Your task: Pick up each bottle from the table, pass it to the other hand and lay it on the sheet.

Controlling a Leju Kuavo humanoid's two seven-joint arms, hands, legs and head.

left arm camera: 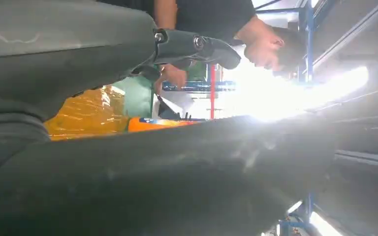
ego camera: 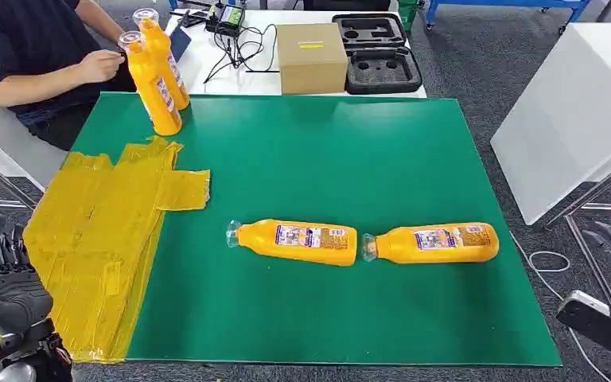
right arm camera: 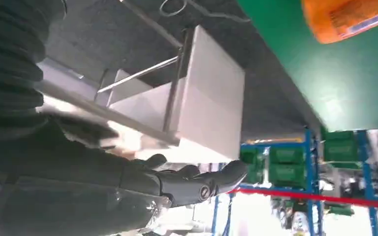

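Two orange bottles lay on their sides, end to end, near the front of the green table (ego camera: 350, 167): the left-lying bottle (ego camera: 298, 240) with its clear cap pointing toward the sheet, and the right-lying bottle (ego camera: 437, 243) with its cap almost touching the first one's base. The yellow sheet (ego camera: 99, 239) was spread, wrinkled, over the table's left front corner, with nothing resting on it. At the far left corner two more bottles (ego camera: 157, 76) stood upright, side by side, and a person's hand (ego camera: 99, 65) was right up against them. The left hand (ego camera: 0, 274) hung low beside the sheet's near edge, off the table, dark fingers upright and loosely apart, holding nothing. The right hand (right arm camera: 192, 184) was down off the table's right side, fingers stretched out and empty; its wrist camera caught the base of the right-lying bottle on the green surface. Behind the table sat a cardboard box (ego camera: 311, 57) and an open black foam case (ego camera: 375, 52) among cables.
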